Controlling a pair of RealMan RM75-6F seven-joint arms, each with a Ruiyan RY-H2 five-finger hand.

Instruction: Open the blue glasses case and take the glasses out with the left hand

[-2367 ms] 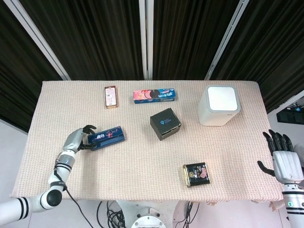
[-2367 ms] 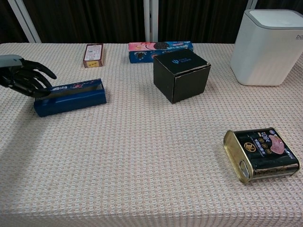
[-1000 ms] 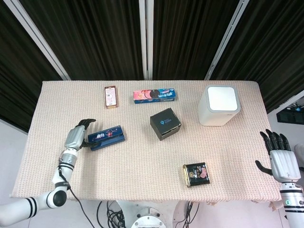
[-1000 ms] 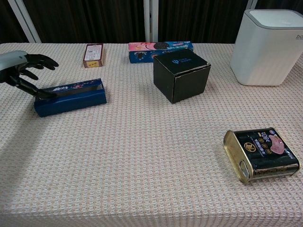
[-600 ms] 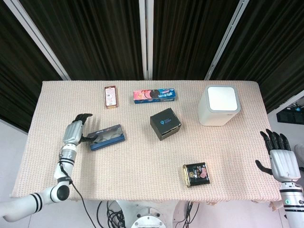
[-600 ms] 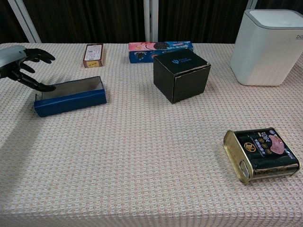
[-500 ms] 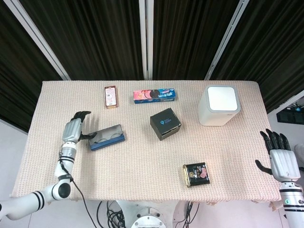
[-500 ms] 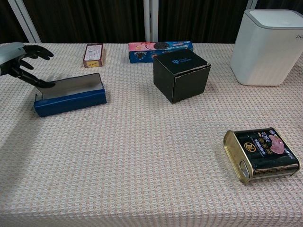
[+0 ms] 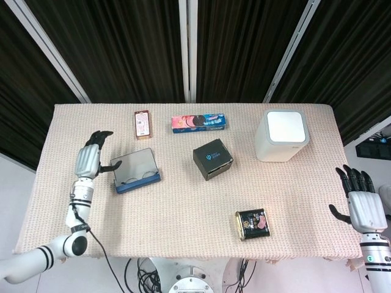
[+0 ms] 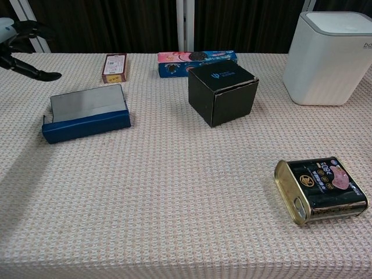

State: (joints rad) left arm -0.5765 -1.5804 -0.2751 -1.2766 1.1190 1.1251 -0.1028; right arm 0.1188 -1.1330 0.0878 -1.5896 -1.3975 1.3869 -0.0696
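Head view: blue glasses case [image 9: 135,170] lies left of the black box [image 9: 212,159], lid raised, glasses [image 9: 139,178] apparently still inside. Left hand [image 9: 89,161] sits just left of the case, fingers spread, holding nothing. Right hand [image 9: 361,201] is far right of the box, fingers apart, empty.

Chest view: case [image 10: 86,118] open left of the box [image 10: 223,93]; left hand [image 10: 18,43] up-left of the case, thumb out.

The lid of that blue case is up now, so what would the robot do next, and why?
Probably lower the left robot hand into the open blue glasses case and pinch the glasses. The lid stands raised, the glasses lie inside, and that hand hovers empty, fingers apart, just left of the case.
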